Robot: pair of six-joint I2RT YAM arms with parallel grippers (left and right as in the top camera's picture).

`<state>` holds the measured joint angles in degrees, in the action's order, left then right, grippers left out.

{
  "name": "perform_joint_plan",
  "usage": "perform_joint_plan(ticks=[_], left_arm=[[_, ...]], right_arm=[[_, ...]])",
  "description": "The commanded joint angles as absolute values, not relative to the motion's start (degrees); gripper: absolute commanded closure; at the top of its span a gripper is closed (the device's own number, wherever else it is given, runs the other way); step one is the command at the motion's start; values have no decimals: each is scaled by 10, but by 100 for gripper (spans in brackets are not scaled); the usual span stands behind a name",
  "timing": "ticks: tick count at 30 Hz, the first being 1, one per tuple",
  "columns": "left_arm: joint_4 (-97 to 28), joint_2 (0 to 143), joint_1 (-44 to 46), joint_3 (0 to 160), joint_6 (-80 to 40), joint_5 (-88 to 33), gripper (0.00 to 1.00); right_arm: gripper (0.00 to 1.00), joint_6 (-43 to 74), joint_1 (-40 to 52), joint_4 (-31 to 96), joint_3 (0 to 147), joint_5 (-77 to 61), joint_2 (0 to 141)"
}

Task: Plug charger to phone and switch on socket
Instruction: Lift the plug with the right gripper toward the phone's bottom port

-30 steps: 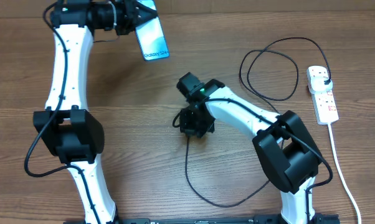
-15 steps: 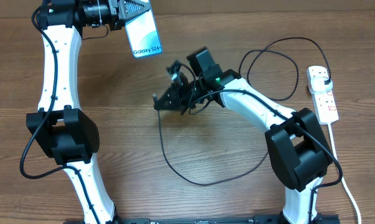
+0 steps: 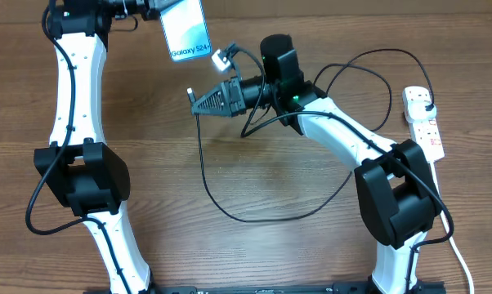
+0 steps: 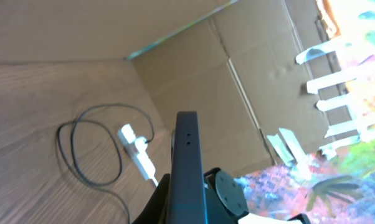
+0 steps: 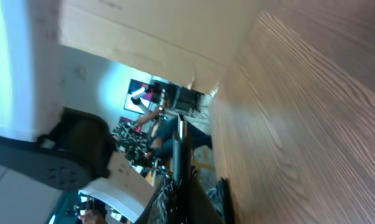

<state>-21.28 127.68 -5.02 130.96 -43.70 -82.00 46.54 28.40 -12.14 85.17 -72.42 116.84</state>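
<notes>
My left gripper (image 3: 158, 8) is shut on the phone (image 3: 187, 28), held up at the table's far left with its blue screen and dark text facing the overhead camera. The left wrist view has the phone (image 4: 187, 158) edge-on between that gripper's (image 4: 187, 208) jaws. To the phone's lower right, my right gripper (image 3: 207, 100) points left and is shut on the charger (image 3: 230, 214) near its connector tip. The slim dark connector (image 5: 182, 146) rises from the right gripper (image 5: 184, 202). The black cable loops across the table to the white socket (image 3: 424, 124) at the right edge.
A cardboard wall (image 4: 225, 68) stands behind the table. The socket (image 4: 137, 152) and a cable loop (image 4: 88, 149) lie left of the phone in the left wrist view. A thick white cord (image 3: 452, 237) runs from the socket toward the front right.
My right gripper has lifted the charger's end off the table and swung it up and left toward the phone. The left gripper has shifted the phone slightly toward the far edge.
</notes>
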Motion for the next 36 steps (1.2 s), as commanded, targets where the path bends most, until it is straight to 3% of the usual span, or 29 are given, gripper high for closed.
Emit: perform_joint_plan(ticks=[1,11,20,36], left_arm=[[-160,1259,-53,1322,-541,-832,96],[-143,1259,-53,1322,-579,-793,96],[-147,1259,-53,1322,-530,-800,96],[-200,1259,-45,1322,-485,-810,96]], right_arm=[[96,557,273,-177,863,-738,1143],[96,598,253,-245,863,-721,1143],[96,646,249,-342,863,-721,1143],[96,647,249,-358,863,-721,1143]])
